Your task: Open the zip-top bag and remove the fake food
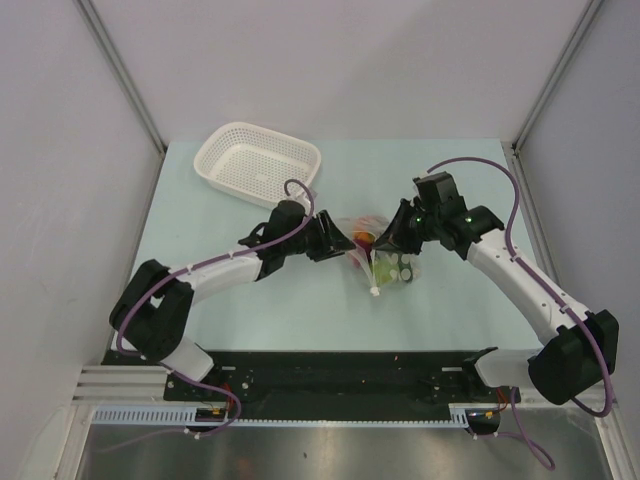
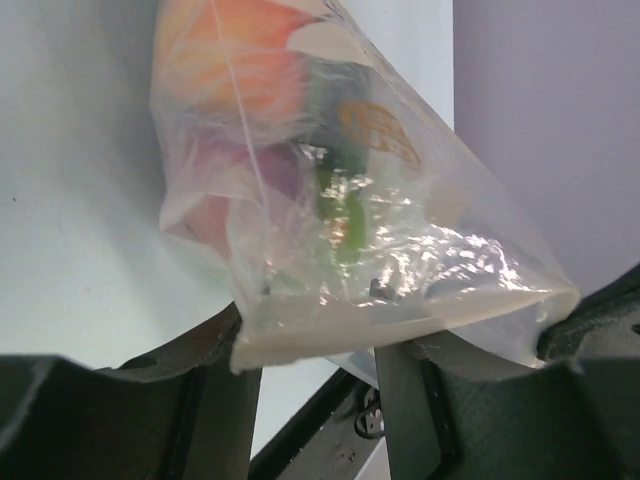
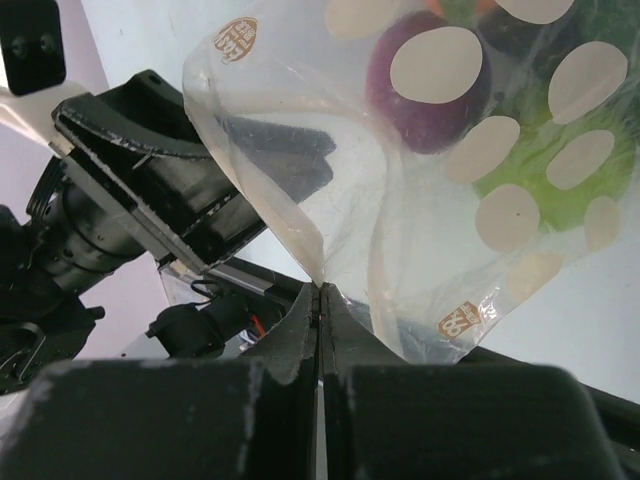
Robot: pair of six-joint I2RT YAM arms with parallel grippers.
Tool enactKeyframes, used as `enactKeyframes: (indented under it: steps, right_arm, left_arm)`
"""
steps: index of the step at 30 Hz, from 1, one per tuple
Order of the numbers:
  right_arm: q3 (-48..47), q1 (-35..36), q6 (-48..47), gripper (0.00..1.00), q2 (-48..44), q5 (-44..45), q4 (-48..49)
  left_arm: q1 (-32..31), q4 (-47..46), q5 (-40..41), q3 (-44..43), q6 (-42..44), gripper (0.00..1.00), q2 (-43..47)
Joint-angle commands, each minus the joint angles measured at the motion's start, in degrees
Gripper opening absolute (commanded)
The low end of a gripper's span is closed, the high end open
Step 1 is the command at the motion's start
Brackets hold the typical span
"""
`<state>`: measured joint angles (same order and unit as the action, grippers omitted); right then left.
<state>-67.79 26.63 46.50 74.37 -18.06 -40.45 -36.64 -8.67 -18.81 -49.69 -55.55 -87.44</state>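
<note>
The zip-top bag [image 1: 372, 252] hangs from my right gripper at mid-table, just above the surface. In the right wrist view the bag [image 3: 430, 180] shows white polka dots. My right gripper [image 3: 322, 290] [image 1: 398, 243] is shut, pinching a fold of its clear film. My left gripper [image 1: 338, 243] [image 2: 315, 350] is open, its jaws well apart, and the white zip rim of the bag [image 2: 400, 320] lies across both fingertips. The fake food is inside: an orange-red fruit [image 2: 240, 60], a purple piece [image 3: 425, 90], a lime-green ball [image 3: 520, 170] and a dark green piece [image 2: 335, 200].
A white perforated basket [image 1: 258, 163] stands at the back left of the table. The black mounting rail [image 1: 330, 375] runs along the near edge between the arm bases. Grey walls close in the table on three sides.
</note>
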Motion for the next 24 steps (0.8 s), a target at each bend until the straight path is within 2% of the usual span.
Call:
enactKeyframes:
  steps: [1,6,9,12,14,19,24]
  right_arm:
    - [-0.2,-1.1,-0.5,0.00,-1.2,-2.2,1.7]
    - [-0.1,-2.5,-1.6,0.00,-0.9,-3.0,1.3]
    - [0.1,-2.9,-1.9,0.00,-0.8,-3.5,1.4]
    - [-0.1,-3.1,-2.2,0.00,-0.4,-4.3,1.6]
    - [-0.2,-3.2,-2.3,0.00,-0.3,-4.9,1.6]
    - [-0.2,-3.3,-3.0,0.00,-0.5,-5.0,1.2]
    - [0.3,-3.4,-4.8,0.00,-0.7,-4.2,0.6]
  left_arm:
    - [0.7,0.0,1.1,-4.3,3.8,0.49,-2.4]
    - [0.6,3.7,3.9,-4.1,4.0,0.47,-1.4]
    - [0.7,2.9,6.9,-1.7,2.3,0.61,0.7]
    - [1.0,-1.2,6.5,-0.7,1.5,0.61,-0.1]
    - [1.0,-1.9,6.0,-2.8,1.9,0.58,-2.2]
    - [1.0,-4.3,5.5,-4.4,1.0,0.36,-4.8]
    - [1.0,-5.9,4.3,-4.4,-0.3,0.23,-5.6]
